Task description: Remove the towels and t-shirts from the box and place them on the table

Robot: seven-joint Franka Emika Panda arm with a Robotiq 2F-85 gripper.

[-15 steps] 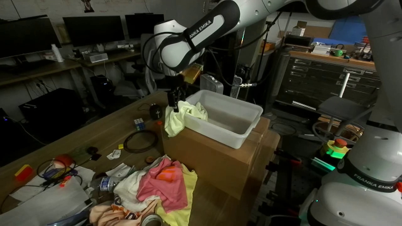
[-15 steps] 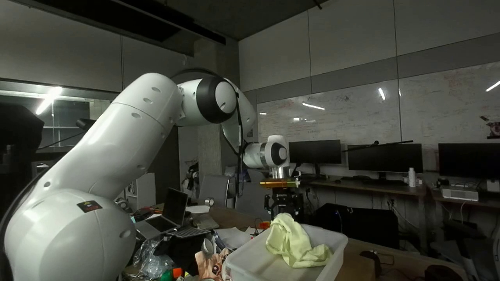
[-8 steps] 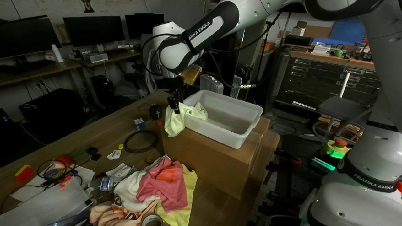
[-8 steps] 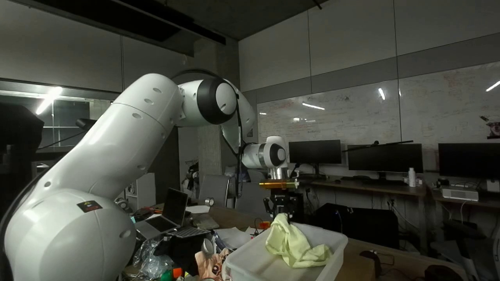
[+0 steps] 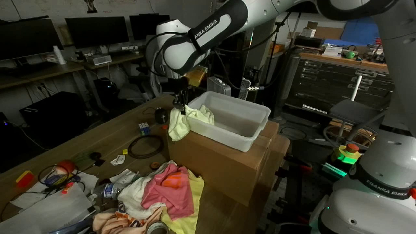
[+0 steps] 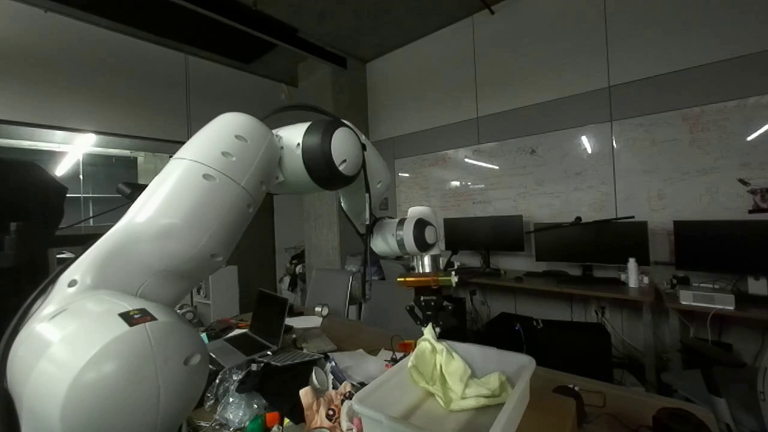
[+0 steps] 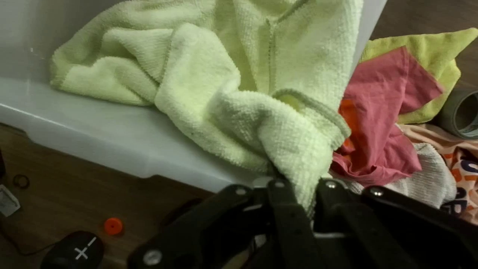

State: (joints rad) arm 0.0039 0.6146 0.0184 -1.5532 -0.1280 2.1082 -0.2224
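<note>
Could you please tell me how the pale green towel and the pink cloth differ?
Hold: the pale green towel is pinched in the gripper, while nothing grips the pink cloth.
Place: the towel lies partly in the white bin and partly hangs outside it; the pink cloth lies on other cloths on the table.
Surface: the towel looks fuzzy; the pink cloth looks smooth, with an orange patch.
Both are crumpled.

- Yellow-green towel (image 7: 209, 78), 11 o'clock in the wrist view: matt cloth, rough looped pile.
- Box (image 7: 130, 130): smooth plastic, faint gloss along its rim.
- Pink fabric (image 7: 384, 108), 3 o'clock: matt, fine weave.
- Gripper (image 7: 306, 190): matt; screw heads (image 7: 153, 257) shiny, metal.
- Carton (image 5: 214, 169), the box's 6 o'clock in an exterior view: matt cardboard.
- Table (image 5: 224, 216): dull wood.
- Arm (image 6: 186, 222): smooth, glossy shell.
</note>
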